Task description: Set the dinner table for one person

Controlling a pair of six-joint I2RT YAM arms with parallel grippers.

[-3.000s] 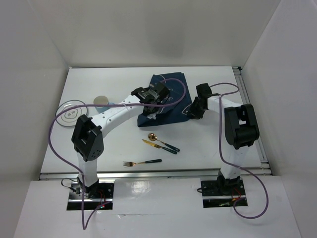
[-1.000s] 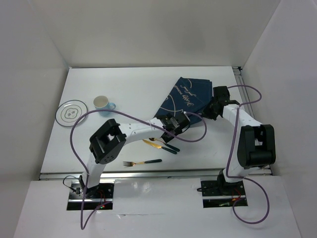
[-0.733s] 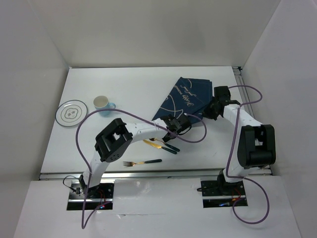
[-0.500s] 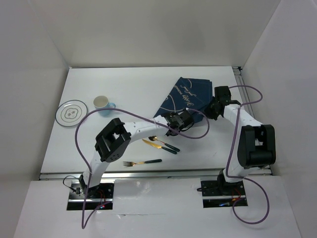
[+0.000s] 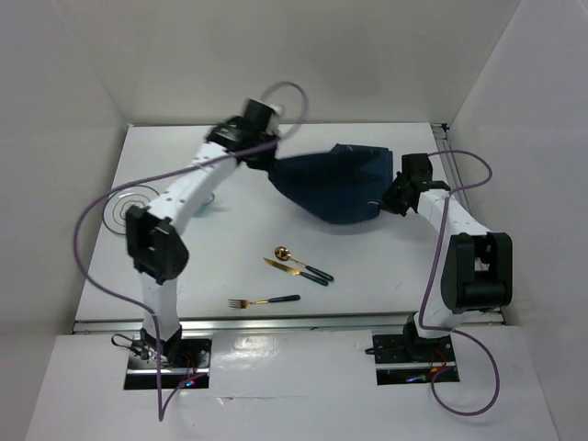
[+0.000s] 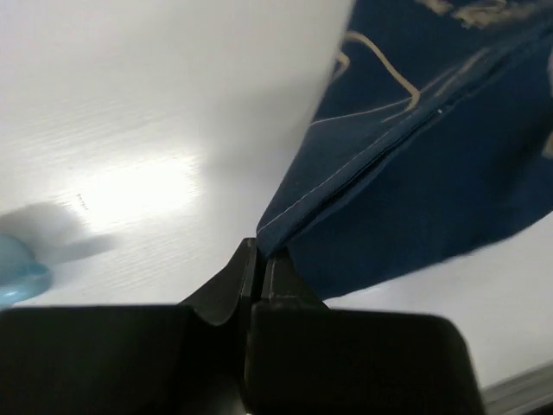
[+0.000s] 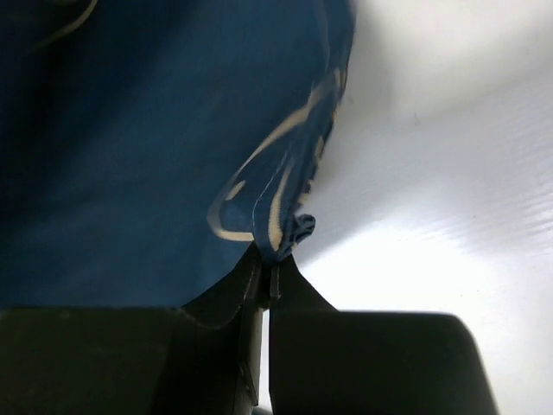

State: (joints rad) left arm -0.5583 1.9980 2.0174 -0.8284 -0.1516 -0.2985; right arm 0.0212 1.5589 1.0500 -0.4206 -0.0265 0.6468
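Navy cloth placemat (image 5: 335,188) was strung between the two arms over the far right part of the surface (image 5: 367,276); it sagged in the middle, and we could not tell from above whether its low edge touched the white top or hung clear of it.

Left gripper (image 6: 257,251): jaws clenched on a hemmed corner of the placemat, with a fold running away from the pinch; left arm reached far across toward the back.
Right gripper (image 7: 266,259): jaws clenched on the opposite corner, with a small bunch of cloth just above the tips.

Other items noted: spoon (image 5: 308,266) and knife (image 5: 292,270) lay side by side near the middle of the surface, nearer us than the cloth; fork (image 5: 265,300) lay closer to the near rail, apart from them; plate (image 5: 119,209) sat at the far left, partly crossed by the left arm's cable.

Judgement: step in hand was spreading the placemat flat; nothing was laid on it yet, so the task was at an early stage.

To do it well, we reckoned:
- keep both pinches firm and the corners pulled apart, so the sag and the fold come out;
- bring both arms down together and level, trailing edge down first;
- aim for a bare patch, short of the spoon and knife, so the cloth does not drape over them;
- let go only once the cloth lies flat; a one-sided release would likely let it crumple.
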